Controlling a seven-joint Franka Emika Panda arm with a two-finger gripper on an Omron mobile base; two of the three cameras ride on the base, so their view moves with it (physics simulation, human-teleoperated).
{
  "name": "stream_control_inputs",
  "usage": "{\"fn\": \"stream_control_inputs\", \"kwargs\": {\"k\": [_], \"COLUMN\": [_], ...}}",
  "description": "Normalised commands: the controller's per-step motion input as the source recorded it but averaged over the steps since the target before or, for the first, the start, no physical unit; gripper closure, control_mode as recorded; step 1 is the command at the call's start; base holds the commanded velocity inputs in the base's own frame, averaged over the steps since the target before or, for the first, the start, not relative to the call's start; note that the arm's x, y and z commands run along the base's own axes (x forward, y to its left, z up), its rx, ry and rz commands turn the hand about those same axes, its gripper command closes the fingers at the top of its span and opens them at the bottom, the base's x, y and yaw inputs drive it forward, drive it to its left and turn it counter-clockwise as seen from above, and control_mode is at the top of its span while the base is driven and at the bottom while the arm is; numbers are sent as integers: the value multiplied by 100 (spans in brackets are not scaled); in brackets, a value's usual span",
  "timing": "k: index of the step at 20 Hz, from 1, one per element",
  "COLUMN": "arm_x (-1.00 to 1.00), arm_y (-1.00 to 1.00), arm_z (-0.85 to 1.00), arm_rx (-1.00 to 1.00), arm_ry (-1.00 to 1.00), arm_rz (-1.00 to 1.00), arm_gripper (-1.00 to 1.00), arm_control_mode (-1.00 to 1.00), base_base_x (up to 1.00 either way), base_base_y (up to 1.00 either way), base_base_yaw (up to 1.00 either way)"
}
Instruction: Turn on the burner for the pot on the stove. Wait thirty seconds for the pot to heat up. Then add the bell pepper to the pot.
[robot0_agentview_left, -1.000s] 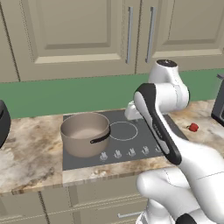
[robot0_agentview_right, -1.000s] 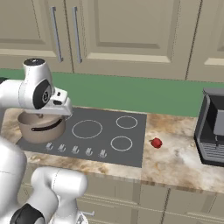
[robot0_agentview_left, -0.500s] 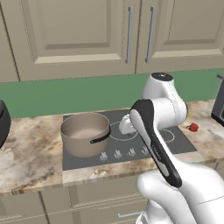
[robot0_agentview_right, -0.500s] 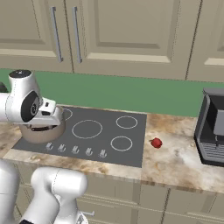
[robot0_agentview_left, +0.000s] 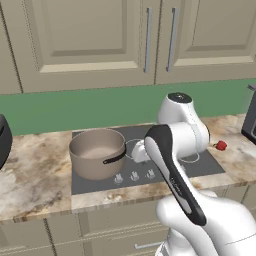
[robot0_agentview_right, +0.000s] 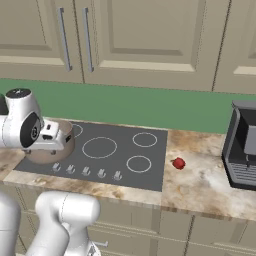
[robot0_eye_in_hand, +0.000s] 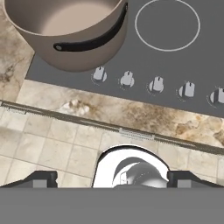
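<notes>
The taupe pot with its curved black handle sits on the front left ring of the dark stove. Several silver knobs line the stove's front edge. My gripper hangs above the counter's front edge, looking down on the knobs and the pot. It is open, its fingertips wide apart with nothing between them. From the left base, the white hand shows just right of the pot. The small red bell pepper lies on the counter right of the stove.
A black coffee machine stands at the far right of the marble counter. A black appliance sits at the left edge. Beige cabinet doors hang above a green backsplash. Tiled floor lies below the counter edge.
The arm has swung down and to the left, bringing the hand from high above the stove to low beside the pot and knobs. The jaws stay open.
</notes>
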Motion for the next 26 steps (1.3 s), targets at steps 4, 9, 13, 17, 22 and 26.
{"fn": "stream_control_inputs", "kwargs": {"k": [4,9,13,17,22,26], "arm_x": [0,1,5,2,5,11], "arm_y": [2,1,0,0,0,0], "arm_z": [-5,-17,-21,-26,-29,-28], "arm_rx": [0,-1,0,0,0,0], "arm_ry": [0,0,0,-2,-9,-13], "arm_rz": [0,0,0,0,0,0], "arm_gripper": [-100,-100,-100,-100,-100,-100], "arm_control_mode": [-100,-100,-100,-100,-100,-100], "base_base_x": [0,0,0,0,0,0], "base_base_y": [0,0,0,0,0,0], "base_base_yaw": [0,0,0,0,0,0]}}
